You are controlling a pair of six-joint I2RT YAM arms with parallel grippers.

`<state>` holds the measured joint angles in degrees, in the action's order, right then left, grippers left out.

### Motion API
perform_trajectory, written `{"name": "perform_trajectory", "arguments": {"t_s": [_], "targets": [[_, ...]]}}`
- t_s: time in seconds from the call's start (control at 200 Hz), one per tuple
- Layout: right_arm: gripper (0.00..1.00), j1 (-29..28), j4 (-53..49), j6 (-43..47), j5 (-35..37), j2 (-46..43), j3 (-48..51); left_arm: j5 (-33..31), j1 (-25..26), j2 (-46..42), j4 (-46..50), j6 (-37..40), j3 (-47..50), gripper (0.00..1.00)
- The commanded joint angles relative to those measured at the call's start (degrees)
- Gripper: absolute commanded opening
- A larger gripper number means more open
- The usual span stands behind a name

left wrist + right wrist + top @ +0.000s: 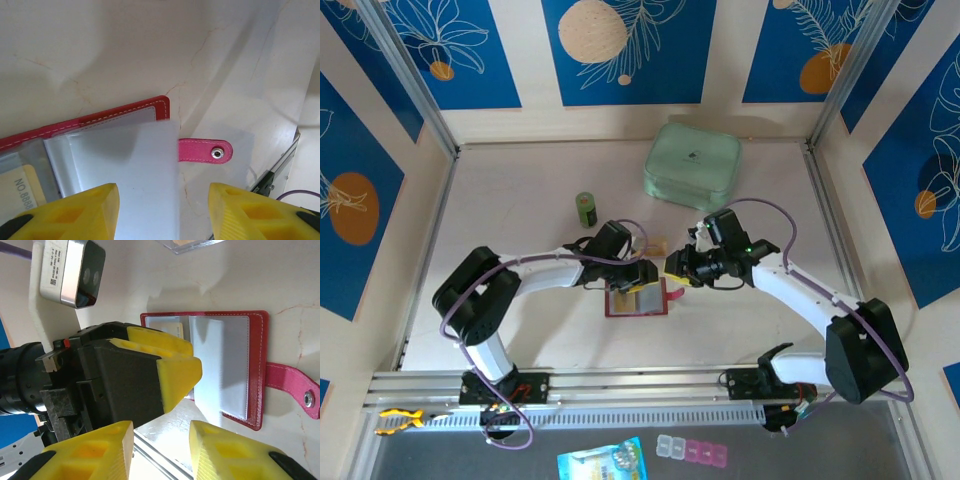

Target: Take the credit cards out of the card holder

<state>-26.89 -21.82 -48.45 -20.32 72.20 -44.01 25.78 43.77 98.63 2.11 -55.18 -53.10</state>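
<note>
The red card holder (638, 302) lies open on the table, its snap strap (205, 151) stretched out to the right. My left gripper (164, 210) hovers low over it, open, and a pale clear pocket leaf (135, 175) rises between its yellow fingers (75, 212) untouched. A yellowish credit card (17, 187) printed "NO.8888" sits inside a pocket at the left. In the right wrist view the card holder (256, 365) shows under the left gripper's finger (172, 372), with a card edge (178, 330) peeking out. My right gripper (162, 450) is open just right of the holder, holding nothing.
A large mint-green case (692, 165) stands at the back. A small green cylinder (585, 208) is left of it. A clear plastic rectangle (192, 244) lies just beyond the holder. The metal rail (620, 385) runs along the near edge.
</note>
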Motion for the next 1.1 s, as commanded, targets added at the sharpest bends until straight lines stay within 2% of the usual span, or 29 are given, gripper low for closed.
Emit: {"name": "perform_trajectory", "arguments": {"t_s": [0.0,0.475,0.905,1.095], "targets": [[0.36,0.4,-1.5,0.6,-0.3,-1.6,1.4,1.6,0.5,1.0,-0.6,0.6,-1.5,0.51],[0.35,-0.7,1.6,-0.4,-1.3,1.6,1.8,0.1,-0.3,-3.1,1.0,2.3,0.8,0.49],[0.31,-6.0,5.4,-0.7,-1.5,12.5,-3.6,-1.4,-6.5,-12.7,2.6,3.1,10.5,0.43],[0.28,-8.8,6.5,-0.6,-1.2,17.8,-6.7,-2.0,-9.8,-15.2,4.0,4.7,14.1,0.33]]}}
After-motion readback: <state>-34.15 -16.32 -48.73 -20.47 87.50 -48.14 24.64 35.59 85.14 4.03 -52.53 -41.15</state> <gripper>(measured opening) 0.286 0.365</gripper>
